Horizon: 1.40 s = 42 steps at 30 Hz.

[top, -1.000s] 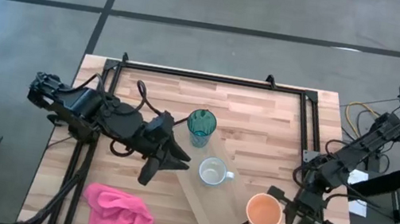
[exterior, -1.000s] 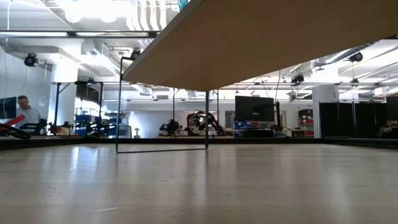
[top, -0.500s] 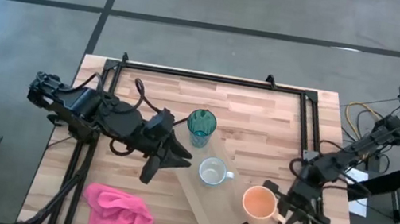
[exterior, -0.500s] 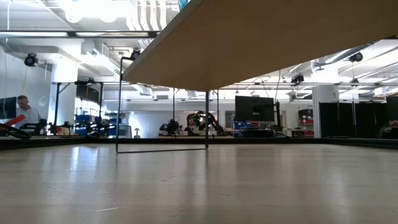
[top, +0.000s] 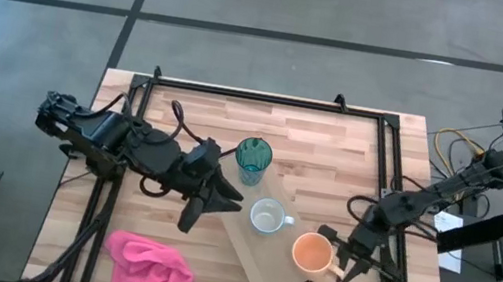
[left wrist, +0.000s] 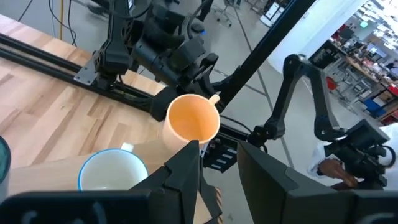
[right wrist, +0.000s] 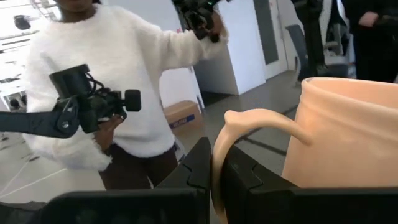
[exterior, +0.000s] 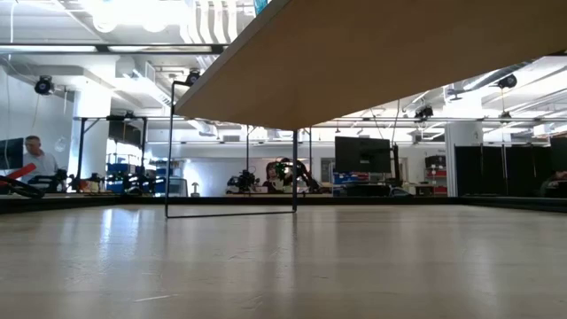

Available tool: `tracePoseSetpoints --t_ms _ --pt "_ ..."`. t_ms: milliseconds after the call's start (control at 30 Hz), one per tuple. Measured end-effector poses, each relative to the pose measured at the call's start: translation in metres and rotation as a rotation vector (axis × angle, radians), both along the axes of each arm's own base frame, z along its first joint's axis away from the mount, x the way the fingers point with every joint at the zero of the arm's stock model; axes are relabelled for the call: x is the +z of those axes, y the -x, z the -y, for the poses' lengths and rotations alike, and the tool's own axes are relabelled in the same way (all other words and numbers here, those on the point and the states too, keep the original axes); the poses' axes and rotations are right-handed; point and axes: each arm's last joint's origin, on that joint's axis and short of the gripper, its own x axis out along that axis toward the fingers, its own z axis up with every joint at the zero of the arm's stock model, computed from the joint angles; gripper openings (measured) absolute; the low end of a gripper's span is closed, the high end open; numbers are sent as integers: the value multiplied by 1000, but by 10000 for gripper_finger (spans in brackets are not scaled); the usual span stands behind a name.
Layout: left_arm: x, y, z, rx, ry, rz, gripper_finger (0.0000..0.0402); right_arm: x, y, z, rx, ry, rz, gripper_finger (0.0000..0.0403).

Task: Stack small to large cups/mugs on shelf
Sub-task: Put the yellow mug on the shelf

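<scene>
Right gripper [top: 341, 268], lower right of the high view, has its fingers pinching the handle of the orange mug [top: 312, 254], carried just off the shelf's [top: 257, 268] lower-right edge. White mug [top: 266, 216] sits on the shelf at frame centre, teal tumbler [top: 252, 159] just above it. Left gripper [top: 212, 200] waits left of centre, fingers spread, holding nothing. Step in hand, I'd say: bringing orange to the shelf. Next calls for setting it beside the white mug w/o clipping it. No readable labels or writing anywhere.

The right gripper [top: 345, 264] has carried the orange mug [top: 312, 254] seemingly over the shelf [top: 262, 264].
</scene>
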Motion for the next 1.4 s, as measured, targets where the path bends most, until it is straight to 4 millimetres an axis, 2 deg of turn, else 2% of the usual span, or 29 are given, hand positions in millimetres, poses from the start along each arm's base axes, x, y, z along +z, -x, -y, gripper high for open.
tracePoseSetpoints --t_ms 667,1400 --pt "-2 -4 2 -6 -9 -1 96 -20 -20 -4 13 19 -73 13" --pt "-3 -4 2 -22 -59 1 96 -48 -51 -11 16 -54 -128 13"
